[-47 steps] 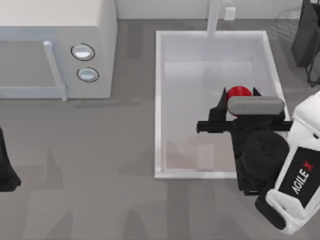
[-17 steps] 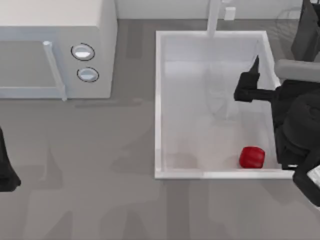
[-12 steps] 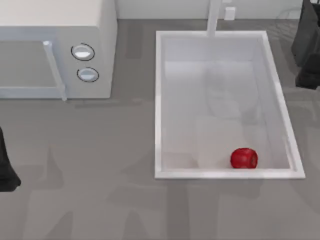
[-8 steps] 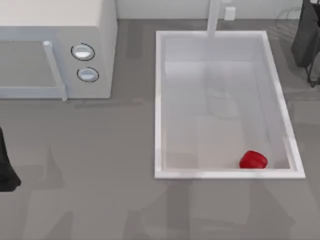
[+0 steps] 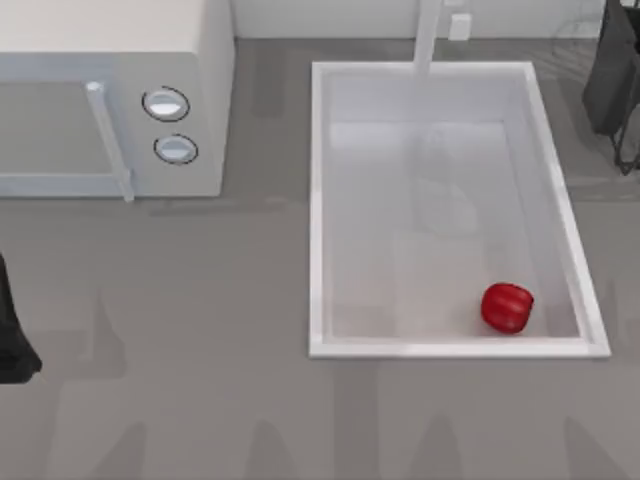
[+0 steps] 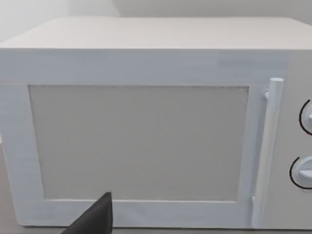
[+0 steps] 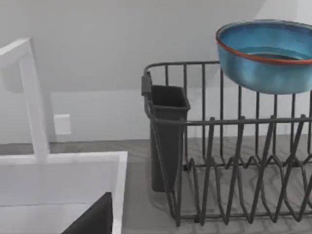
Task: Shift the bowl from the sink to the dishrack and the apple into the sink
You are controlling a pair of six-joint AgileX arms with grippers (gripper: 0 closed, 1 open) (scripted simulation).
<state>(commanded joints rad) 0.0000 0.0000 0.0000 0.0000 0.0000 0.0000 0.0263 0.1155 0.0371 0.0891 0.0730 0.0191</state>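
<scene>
The red apple [image 5: 507, 307] lies inside the white sink [image 5: 318, 200], in the basin's front right corner. In the right wrist view the blue bowl [image 7: 265, 56] with its reddish rim rests high in the grey wire dishrack [image 7: 209, 122], just beyond the sink's rim [image 7: 119, 161]. A dark tip of my right gripper [image 7: 95, 219] shows at that view's edge, apart from the bowl and the rack. My left arm [image 5: 10, 340] is parked at the table's left edge, and a dark tip of its gripper [image 6: 95, 219] faces the microwave.
A white microwave [image 5: 110, 100] fills the back left of the table. The faucet post [image 5: 428, 35] rises behind the sink. A solid black holder [image 7: 165, 131] hangs on the dishrack's side nearest the sink. Grey tabletop [image 5: 200, 400] lies in front.
My right arm held the apple over the sink, let it go and drew away to the right, out of the top view. The apple rolled to the front right corner.
</scene>
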